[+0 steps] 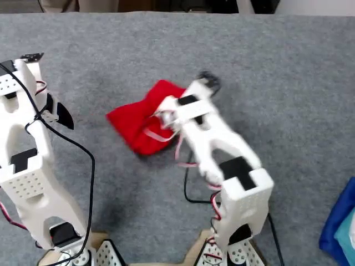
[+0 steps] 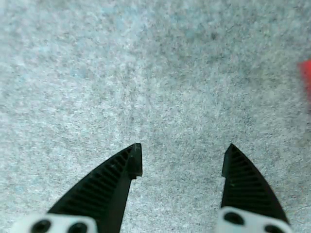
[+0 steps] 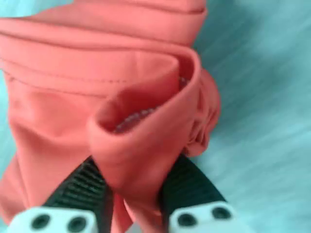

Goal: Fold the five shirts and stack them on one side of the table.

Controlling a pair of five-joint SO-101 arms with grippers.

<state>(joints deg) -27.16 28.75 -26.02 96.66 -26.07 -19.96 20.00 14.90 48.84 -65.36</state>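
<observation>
The red shirt (image 1: 136, 124) lies bunched near the centre of the desk (image 1: 288, 72), a fold pinched in the right gripper (image 3: 137, 165). The left gripper (image 2: 183, 158), jaws wide, hangs over it at 9 o'clock.

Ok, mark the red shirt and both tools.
red shirt (image 1: 132, 122): high view, middle of the bunched cloth.
right tool (image 3: 138, 167): right wrist view, midway between its tips, pinching the shirt.
left tool (image 2: 183, 153): left wrist view, midway between its open tips.

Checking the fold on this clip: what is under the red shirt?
The red shirt lies bunched on the grey table; the right gripper pinches a fold of it. Anything beneath the cloth is covered.
</observation>
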